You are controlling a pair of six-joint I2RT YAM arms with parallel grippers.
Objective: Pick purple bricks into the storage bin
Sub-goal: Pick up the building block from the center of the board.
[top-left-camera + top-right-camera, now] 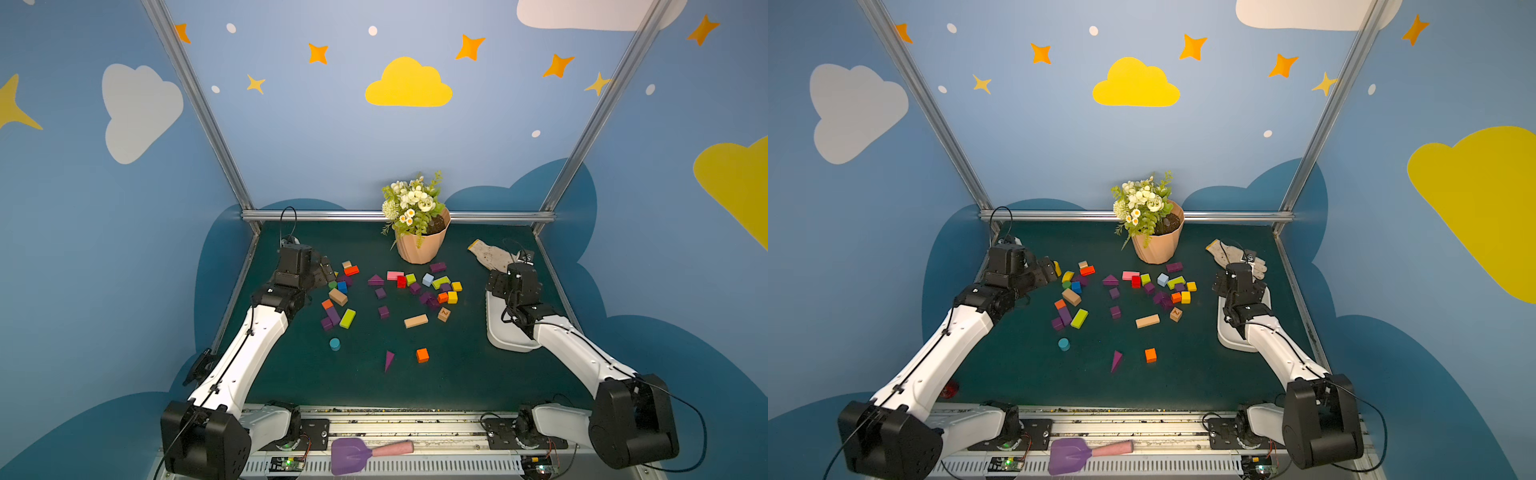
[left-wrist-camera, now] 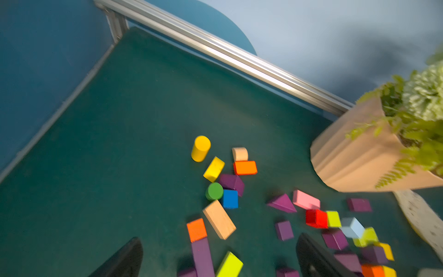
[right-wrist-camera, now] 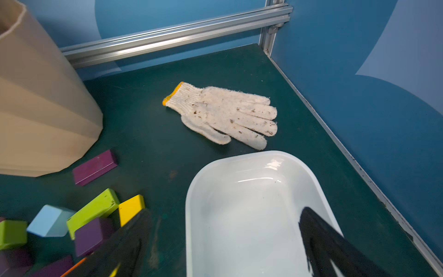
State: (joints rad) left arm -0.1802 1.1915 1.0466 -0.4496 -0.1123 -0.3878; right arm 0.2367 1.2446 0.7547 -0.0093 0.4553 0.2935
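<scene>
From my console I count about a dozen purple bricks (image 1: 383, 311) on the surface (image 1: 457, 374); the tight cluster keeps me from an exact tally. One storage bin (image 1: 498, 338). Four orange blocks (image 1: 422, 355), three lime blocks (image 1: 347, 318), four bare-wood blocks (image 1: 416, 321), four yellow pieces (image 1: 452, 297), one pink block (image 1: 395, 275), one red block (image 1: 401, 281), one blue cube (image 1: 341, 286), one pale-blue block (image 1: 428, 279), one green cylinder (image 2: 214, 191), one teal cylinder (image 1: 334, 344). One flowerpot (image 1: 419, 249), one glove (image 1: 492, 254), one spade (image 1: 347, 455)

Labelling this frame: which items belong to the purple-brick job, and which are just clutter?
Job: purple bricks, storage bin.
Clutter: flowerpot, glove, spade, pink block, other coloured blocks.
</scene>
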